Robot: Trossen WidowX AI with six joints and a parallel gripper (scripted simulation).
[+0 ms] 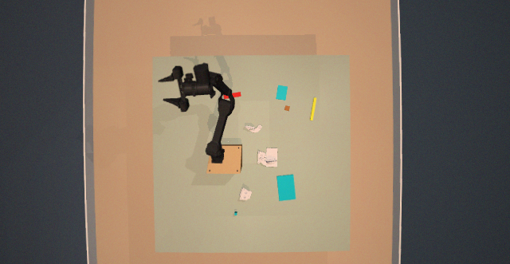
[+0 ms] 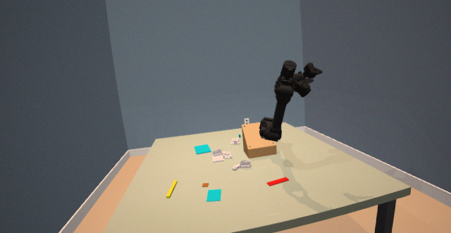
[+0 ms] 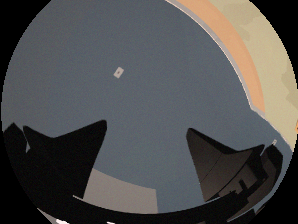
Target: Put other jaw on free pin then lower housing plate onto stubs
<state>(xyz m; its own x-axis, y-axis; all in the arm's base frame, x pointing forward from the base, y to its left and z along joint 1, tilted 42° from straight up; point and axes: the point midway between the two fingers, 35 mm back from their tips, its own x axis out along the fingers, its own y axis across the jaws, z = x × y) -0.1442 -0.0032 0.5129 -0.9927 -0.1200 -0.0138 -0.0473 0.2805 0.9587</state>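
My gripper (image 1: 161, 90) (image 2: 316, 76) (image 3: 148, 129) is open and empty, high above the table's back left in the overhead view and pointing away from the parts. A pale block (image 1: 272, 153) (image 2: 218, 158), apparently the gripper base, has a pale toothed or jagged piece (image 1: 261, 157) (image 2: 227, 155) against its side. A separate curved pale piece (image 1: 256, 129) (image 2: 245, 163), which looks like a loose jaw, lies apart from it. A small pale plate (image 1: 245, 195) (image 2: 235, 141) with two dark marks lies on the other side. Pins, stubs and teeth are too small to tell.
The arm stands on an orange box (image 1: 232, 159) (image 2: 258, 138). Around lie two teal plates (image 1: 286, 187) (image 1: 281, 92), a yellow bar (image 1: 313, 108) (image 2: 171, 189), a red bar (image 1: 236, 95) (image 2: 277, 181), a brown square (image 1: 287, 108) (image 2: 205, 184) and a tiny teal piece (image 1: 236, 213).
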